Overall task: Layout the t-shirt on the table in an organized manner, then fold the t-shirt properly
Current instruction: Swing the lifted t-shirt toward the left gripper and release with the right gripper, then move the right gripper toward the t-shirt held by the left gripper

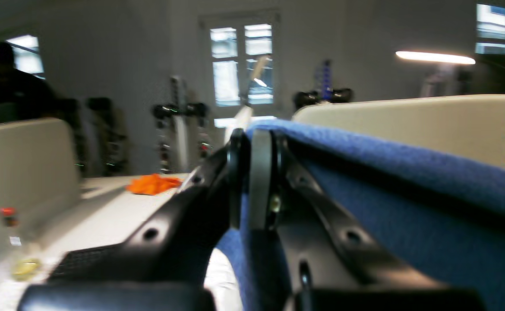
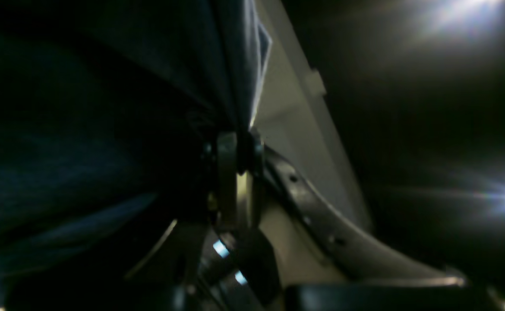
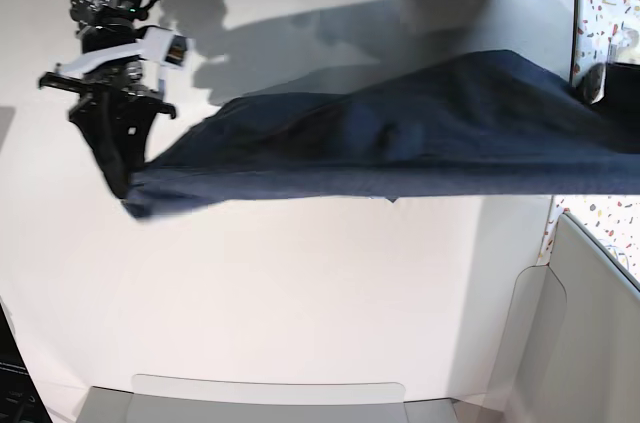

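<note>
The left tool is pressed together on a fold of the t-shirt; in its wrist view the blue cloth runs straight out of the pinch and away to one side, pulled fairly taut. The right tool is likewise clamped on the shirt, its dark fingers pointing about level and gripping the cloth's end. In the right wrist view the two pads meet with a thin edge of fabric rising from between them, though that picture is very dark.

The shirt is stretched between the two grips as a long, loose band above the surface. From the right tool it widens across the middle and runs off the picture's edge toward the left arm, which the base view does not show. Its lower edge is nearly straight, with a small tip hanging below it about midway. The upper edge is wavy and bunched, and its shadow falls on the surface behind it.

On the near side of the shirt the white surface lies bare right to its curved front edge. Beyond the shirt's far end stands a narrow speckled panel.
</note>
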Motion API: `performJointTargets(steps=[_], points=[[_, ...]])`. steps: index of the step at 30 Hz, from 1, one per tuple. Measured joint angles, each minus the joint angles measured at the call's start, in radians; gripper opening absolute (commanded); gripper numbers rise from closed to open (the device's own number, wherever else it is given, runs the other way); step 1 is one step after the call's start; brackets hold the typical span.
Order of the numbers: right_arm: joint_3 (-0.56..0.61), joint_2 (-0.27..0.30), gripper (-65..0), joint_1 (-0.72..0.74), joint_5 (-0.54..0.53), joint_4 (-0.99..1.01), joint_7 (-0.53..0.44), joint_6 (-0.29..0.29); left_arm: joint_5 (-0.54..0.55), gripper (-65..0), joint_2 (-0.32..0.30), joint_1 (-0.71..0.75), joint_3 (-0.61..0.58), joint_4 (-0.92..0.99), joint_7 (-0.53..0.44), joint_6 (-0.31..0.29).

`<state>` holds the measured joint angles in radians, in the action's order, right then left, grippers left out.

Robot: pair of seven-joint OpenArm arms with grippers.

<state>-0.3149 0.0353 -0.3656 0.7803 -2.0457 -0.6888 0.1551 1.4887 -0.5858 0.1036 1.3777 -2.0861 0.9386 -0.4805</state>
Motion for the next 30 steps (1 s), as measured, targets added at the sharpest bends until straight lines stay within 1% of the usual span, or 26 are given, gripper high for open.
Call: performJointTargets(steps=[2, 3, 5, 6, 8, 9, 11, 12, 14, 18, 20, 22, 25, 26, 30], points=[[-0.073, 0.003, -65.0, -0.006, -0.06, -0.001, -0.034, 0.006, 0.003, -65.0, 0.013, 0.0, -0.02, -0.001, 0.0, -0.003], [-0.101, 0.011, -65.0, -0.006, -0.085, -0.001, -0.031, 0.006, 0.005, -65.0, 0.019, 0.0, -0.026, -0.001, -0.001, -0.002], [-0.166, 0.02, -65.0, 0.001, -0.183, 0.0, 0.023, 0.011, -0.031, -65.0, 0.029, -0.003, -0.031, 0.003, -0.009, 0.022], [-0.183, 0.032, -65.0, 0.004, -0.214, 0.0, 0.021, 0.023, -0.035, -65.0, 0.029, -0.004, -0.037, 0.007, -0.012, 0.035], [-0.195, 0.048, -65.0, 0.019, -0.215, 0.0, -0.001, 0.015, -0.029, -65.0, 0.029, -0.014, -0.043, 0.007, -0.017, 0.016], [-0.199, 0.051, -65.0, 0.028, -0.216, 0.0, -0.011, 0.009, -0.021, -65.0, 0.029, -0.034, -0.043, 0.005, -0.013, 0.017], [-0.205, 0.068, -65.0, 0.053, -0.235, 0.0, -0.002, 0.008, -0.022, -65.0, 0.026, -0.084, -0.042, 0.005, -0.023, 0.017], [-0.209, 0.076, -65.0, 0.071, -0.242, 0.0, 0.0, 0.017, -0.022, -65.0, 0.023, -0.098, -0.042, 0.005, -0.024, 0.018], [-0.206, 0.077, -65.0, 0.1, -0.243, -0.001, 0.005, 0.016, -0.02, -65.0, 0.021, -0.096, -0.042, 0.005, -0.021, 0.017], [-0.134, 0.097, -65.0, 0.103, -0.237, 0.0, 0.004, 0.012, -0.027, -65.0, 0.014, -0.098, -0.131, 0.005, -0.022, 0.027], [-0.103, 0.096, -65.0, 0.102, -0.238, 0.0, 0.009, 0.014, -0.027, -65.0, -0.007, -0.098, -0.171, 0.005, -0.004, 0.024], [-0.055, 0.084, -65.0, 0.097, -0.24, 0.004, 0.014, 0.014, -0.019, -65.0, -0.027, -0.101, -0.198, 0.005, -0.009, 0.017], [0.036, 0.053, -65.0, 0.061, -0.232, 0.006, 0.014, 0.011, -0.02, -65.0, -0.024, -0.101, -0.212, 0.005, -0.02, 0.018], [0.077, 0.053, -65.0, 0.043, -0.235, 0.008, 0.029, 0.012, -0.021, -65.0, -0.024, -0.101, -0.213, 0.005, -0.018, 0.018], [0.328, 0.07, -65.0, 0.013, -0.251, 0.055, 0.198, 0.019, -0.02, -65.0, -0.024, -0.103, -0.226, 0.005, -0.017, 0.02]])
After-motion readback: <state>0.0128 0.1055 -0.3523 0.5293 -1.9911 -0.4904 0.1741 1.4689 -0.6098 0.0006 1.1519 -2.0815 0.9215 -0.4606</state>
